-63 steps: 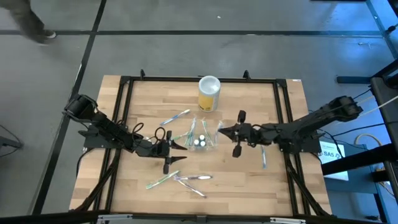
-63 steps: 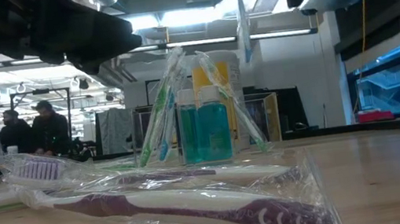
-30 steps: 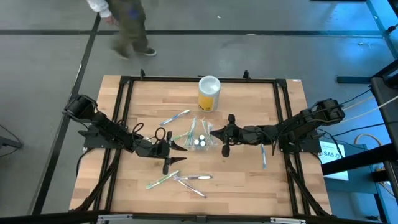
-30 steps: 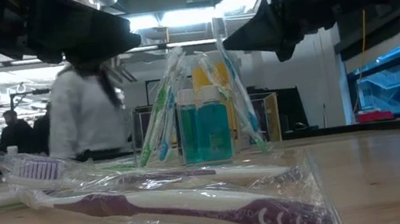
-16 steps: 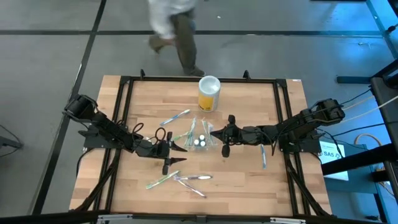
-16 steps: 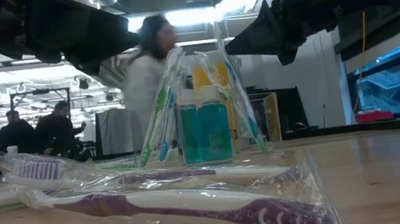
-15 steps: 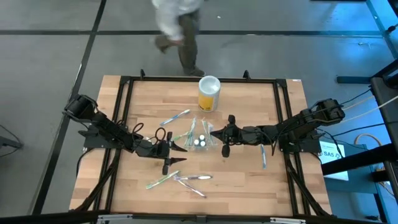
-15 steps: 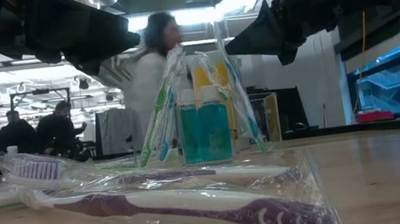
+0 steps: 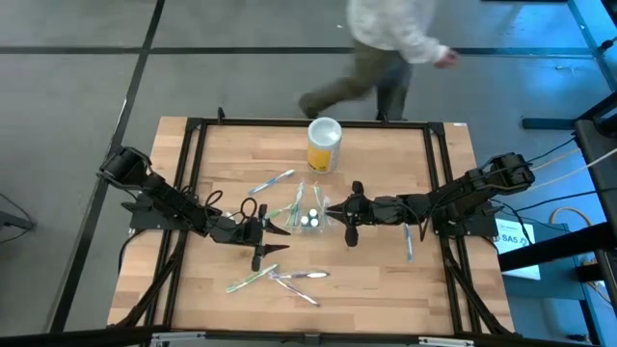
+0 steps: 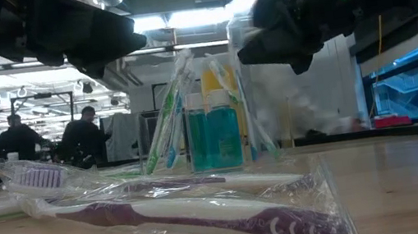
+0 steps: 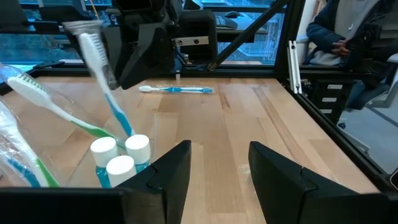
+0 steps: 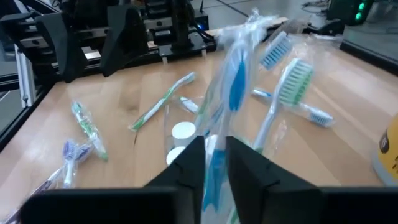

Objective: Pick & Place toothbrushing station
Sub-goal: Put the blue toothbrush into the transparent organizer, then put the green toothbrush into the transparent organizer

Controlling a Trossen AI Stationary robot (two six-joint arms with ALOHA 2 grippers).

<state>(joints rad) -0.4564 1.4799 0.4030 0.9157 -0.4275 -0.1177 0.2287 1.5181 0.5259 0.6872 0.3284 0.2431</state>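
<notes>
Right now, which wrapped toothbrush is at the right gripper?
The blue-handled toothbrush in clear wrap, standing upright in the clear station between the right gripper's fingers. The loose wrapped ones, like the purple toothbrush, lie flat on the table.

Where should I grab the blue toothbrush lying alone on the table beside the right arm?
Mid-handle, from straight above. The blue toothbrush lies flat on the table and is long and thin, so set the fingers across its narrow width.
</notes>
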